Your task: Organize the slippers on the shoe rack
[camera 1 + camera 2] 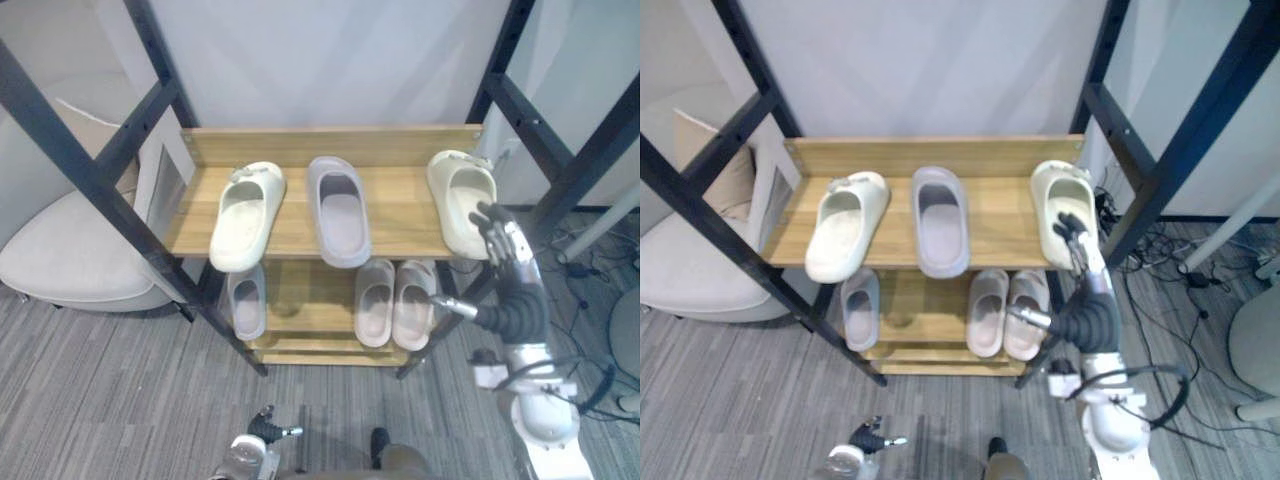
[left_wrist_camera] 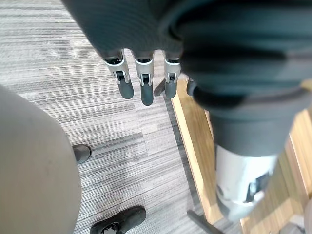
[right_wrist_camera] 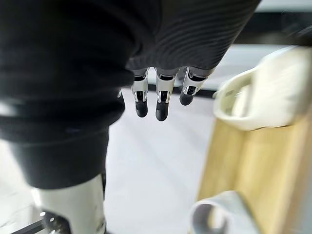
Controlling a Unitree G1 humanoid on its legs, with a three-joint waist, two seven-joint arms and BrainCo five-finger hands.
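Reaching for cream slipper [image 1: 462, 205] at right edge of top shelf [image 1: 400, 220]: right hand [image 1: 497, 238] released, fingers straight, just beside its heel. Left hand [image 2: 143, 87] relaxed, empty, low. Next, probably: gripping heel, carrying toward matching slipper [image 1: 245, 215] at left edge.
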